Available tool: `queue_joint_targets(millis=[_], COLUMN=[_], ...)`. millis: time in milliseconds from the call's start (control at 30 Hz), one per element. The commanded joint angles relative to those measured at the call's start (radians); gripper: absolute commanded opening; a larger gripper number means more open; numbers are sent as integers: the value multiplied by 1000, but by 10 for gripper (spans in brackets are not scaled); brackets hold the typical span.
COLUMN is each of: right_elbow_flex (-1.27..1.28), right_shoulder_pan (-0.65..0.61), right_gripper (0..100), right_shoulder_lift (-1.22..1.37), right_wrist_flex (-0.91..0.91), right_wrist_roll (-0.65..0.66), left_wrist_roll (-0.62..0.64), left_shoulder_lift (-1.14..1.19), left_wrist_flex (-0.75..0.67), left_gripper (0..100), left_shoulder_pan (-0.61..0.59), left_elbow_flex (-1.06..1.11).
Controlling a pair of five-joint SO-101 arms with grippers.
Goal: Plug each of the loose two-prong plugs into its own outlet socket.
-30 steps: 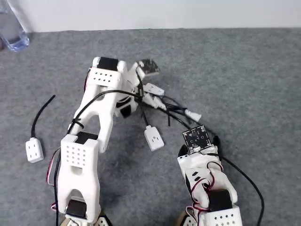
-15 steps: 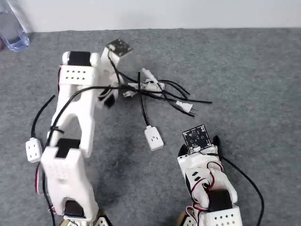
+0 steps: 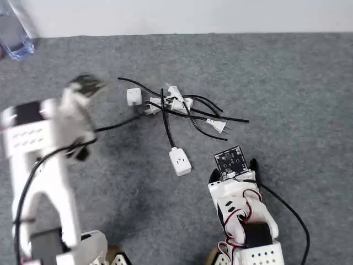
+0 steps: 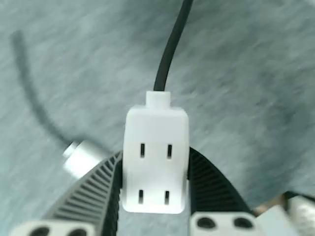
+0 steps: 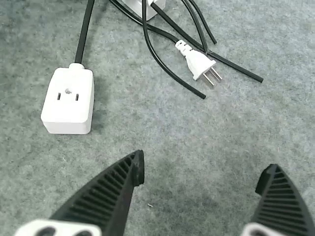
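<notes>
The left arm (image 3: 38,143) is swinging off the cord tangle (image 3: 176,105) toward the table's left, its left gripper (image 4: 155,156) clamping a white outlet socket (image 4: 155,125) above the carpet. The right gripper (image 5: 205,164) is staying spread near a loose plug (image 5: 198,61). Blur is smearing the left arm's outline.

Left arm (image 3: 38,165): left side of the high frame, running from the bottom edge up toward the upper left; its outline is blurred.
Left wrist (image 3: 83,88): the arm's topmost part, upper left of the high frame.
Left gripper (image 4: 153,162): ribbed fingers (image 4: 98,189) pressed against both sides of a socket (image 4: 155,142).
Right arm (image 3: 242,215): lower centre-right of the high frame, folded low, pointing up-frame.
Right gripper (image 5: 204,164): jaws spread wide, black fingers (image 5: 115,189) well apart.
</notes>
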Motion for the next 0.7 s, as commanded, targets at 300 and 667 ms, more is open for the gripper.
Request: queue_joint_targets(millis=[300, 667], right_elbow_flex=[15, 15], right_shoulder_pan=[-2, -2], right_gripper=[351, 351], right_shoulder_lift=[5, 5], right_wrist_flex=[-16, -16], right_wrist_roll=[14, 9], left_wrist_roll=[-269, -267], left_shoulder_lift=[-149, -149], left_wrist_flex=[-256, -931], left_gripper=[13, 13], left_shoulder_pan=[-523, -574], left_elbow_flex=[145, 624])
